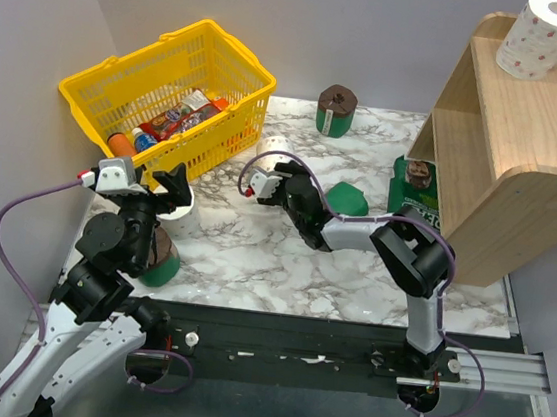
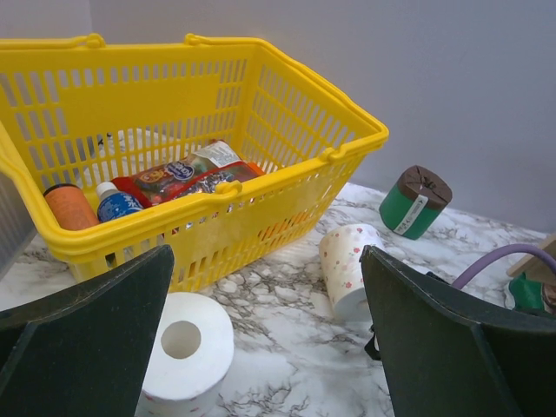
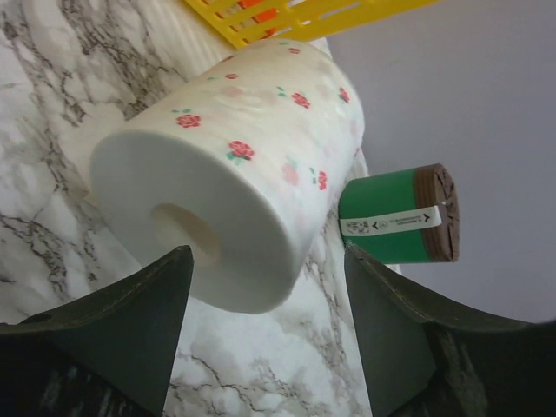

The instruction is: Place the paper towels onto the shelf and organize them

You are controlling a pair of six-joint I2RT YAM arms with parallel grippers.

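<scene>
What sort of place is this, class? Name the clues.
Probably a lab bench staged like a shop: a marble-patterned table, a yellow basket of groceries, a wooden shelf holding one paper towel roll.

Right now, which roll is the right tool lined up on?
Find the yellow basket; off its right-hand corner, on the marble table, sits a white roll. Red flower print, directly before the right tool; its neighbours are green rolls.

A white paper towel roll [image 3: 234, 165] printed with small red roses (tiny green leaves too). A green roll [image 3: 395, 217] with dark brown end and white label. Bright yellow basket [image 2: 139, 100]. Pale wooden shelf [image 1: 530, 116]. White marble desk [image 1: 253, 256] veined grey.
</scene>
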